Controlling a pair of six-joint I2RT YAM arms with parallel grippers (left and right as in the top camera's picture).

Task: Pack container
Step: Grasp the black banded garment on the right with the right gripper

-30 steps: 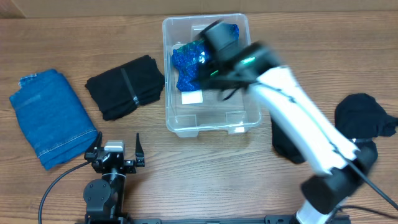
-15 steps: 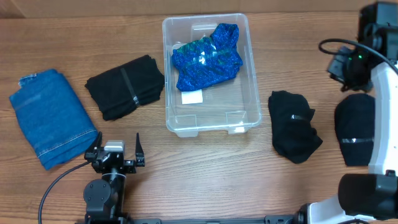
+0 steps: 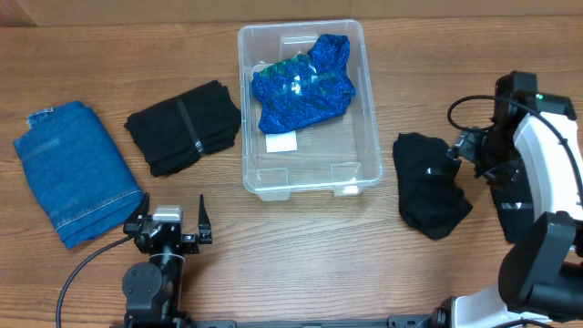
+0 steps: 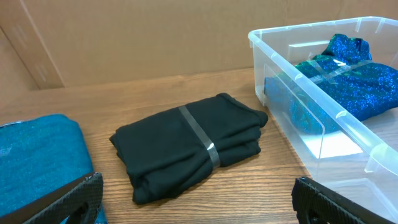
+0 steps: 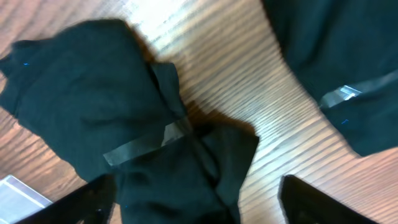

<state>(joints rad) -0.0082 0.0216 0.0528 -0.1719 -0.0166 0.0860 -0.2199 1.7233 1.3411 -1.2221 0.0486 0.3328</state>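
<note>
- Nearest me: left pincer [image 3: 173, 214] sits at the table's front edge, jaws wide apart, nothing in it.
- Right side, a bit further in: right pincer [image 5: 202, 199] hovers over a crumpled black bundle [image 3: 430, 185], jaws spread, gripping nothing. A second black garment [image 5: 336, 62] lies just beside the bundle.
- Left side: folded jeans [image 3: 75, 171], then a folded black garment [image 3: 185, 126] with a tape band, near the bin's left wall but apart from it.
- Mid-table: bin [image 3: 244, 109], upright, top open. One blue glittery cloth [image 3: 303, 87] fills the far half. The near half is bare except for a white label [image 3: 281, 142] on the bottom.
- My read on handling: the bin looks stiff, light and smooth-walled, so it will likely skid on the wood if nudged. If I have to shift it, I'd take the rim on a long wall. The clothes are soft and floppy, so I'd pinch at the tape band to keep the fold.
- Table [image 3: 301, 255]: flat wood grain, matte.
- Far back: brown cardboard panels [image 4: 137, 37].
</note>
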